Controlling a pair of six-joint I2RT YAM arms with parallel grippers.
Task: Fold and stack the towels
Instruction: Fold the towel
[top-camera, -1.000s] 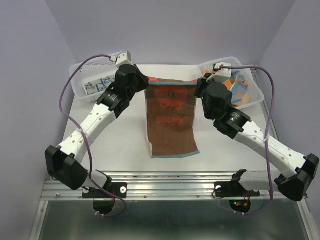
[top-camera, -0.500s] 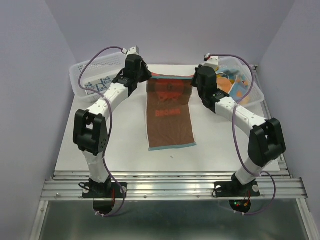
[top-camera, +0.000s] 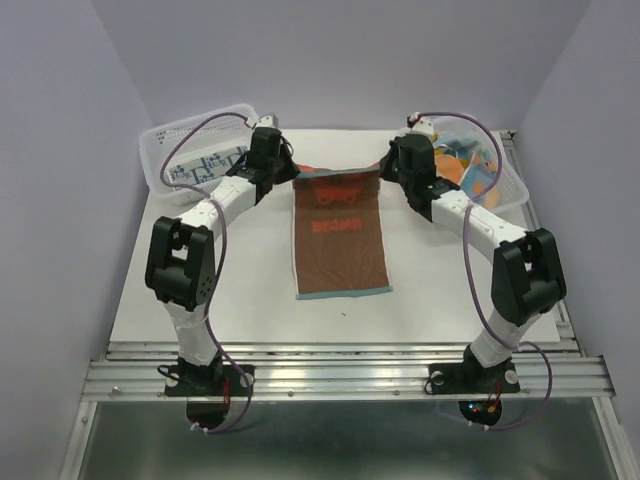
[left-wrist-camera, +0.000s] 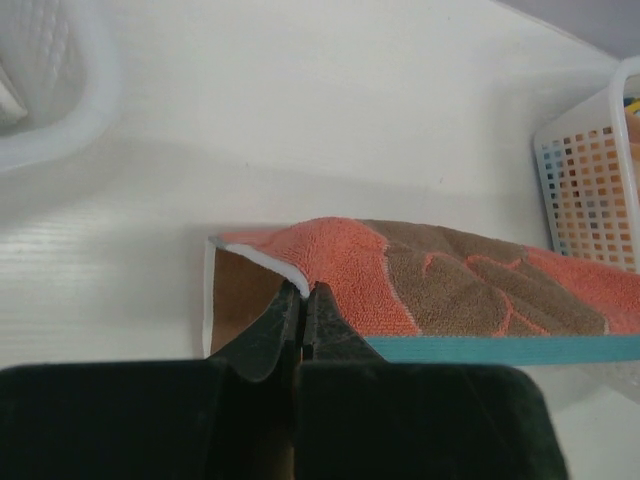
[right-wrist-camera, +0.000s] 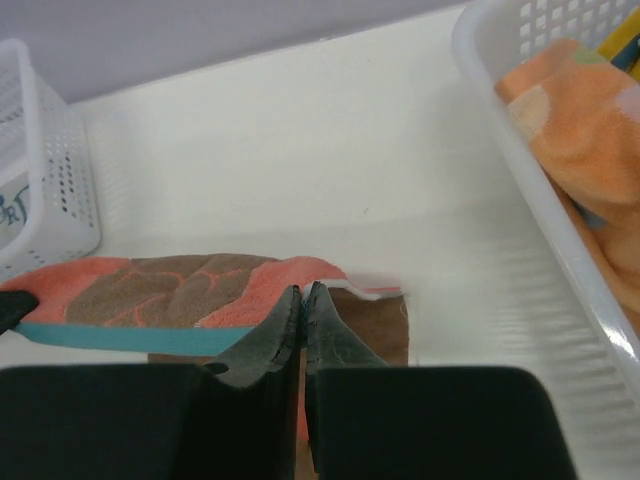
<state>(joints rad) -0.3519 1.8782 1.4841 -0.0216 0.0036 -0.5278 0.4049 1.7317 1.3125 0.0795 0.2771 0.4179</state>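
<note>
- Position: brown-and-orange towel (top-camera: 340, 240) with a teal border lies lengthwise mid-worktop (top-camera: 240, 285), between the two arms. Its near end is flat on the surface.
- Far end of it is lifted off the worktop and turned over, strung between the two sets of jaws. We see an orange terry face with brown patterning, the teal hem running along below it.
- Left jaws: tips together, pinched on the far-left corner. The left wrist view shows them biting the white-edged fold, with the brown underside just beneath.
- Right jaws: tips together, clamped on the far-right corner. The right wrist view shows the raised edge running off toward the other arm.
- Left basket (top-camera: 158, 165) sits at the far-left corner with a blue-white patterned towel (top-camera: 208, 163) inside, near the left arm but apart from its jaws.
- Right basket (top-camera: 517, 188) sits at the far right with an orange towel (right-wrist-camera: 580, 130) and other cloth in it, just beside the right arm.
</note>
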